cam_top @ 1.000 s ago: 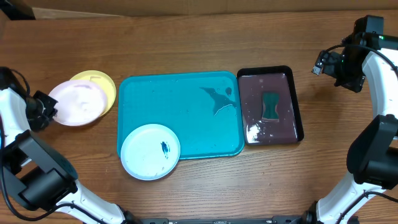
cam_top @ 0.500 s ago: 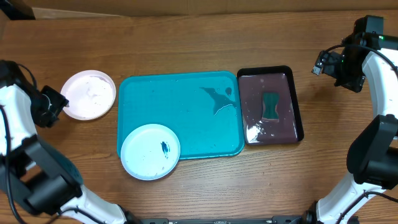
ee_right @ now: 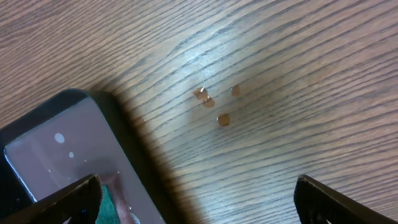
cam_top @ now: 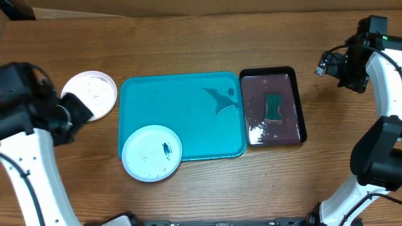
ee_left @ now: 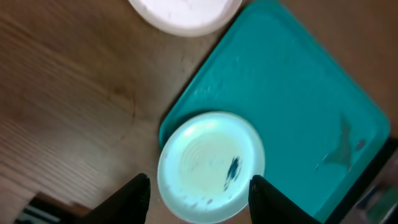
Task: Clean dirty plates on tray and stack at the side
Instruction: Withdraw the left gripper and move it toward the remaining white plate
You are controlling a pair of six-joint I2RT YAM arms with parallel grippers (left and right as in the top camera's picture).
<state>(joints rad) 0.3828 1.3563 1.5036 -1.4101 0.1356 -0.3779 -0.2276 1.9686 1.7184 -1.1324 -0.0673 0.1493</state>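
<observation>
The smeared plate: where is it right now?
In the overhead view, the smeared plate lies on the turquoise tray's lower-left corner, overhanging its edge; the white plate lies up and left of it.

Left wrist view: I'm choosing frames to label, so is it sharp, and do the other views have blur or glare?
Left wrist: soft all over, the plate blurred. Overhead: sharp apart from the smeared left arm, with glare on the black tray. Right wrist: wood grain crisp, a bright sheen on the table.
</observation>
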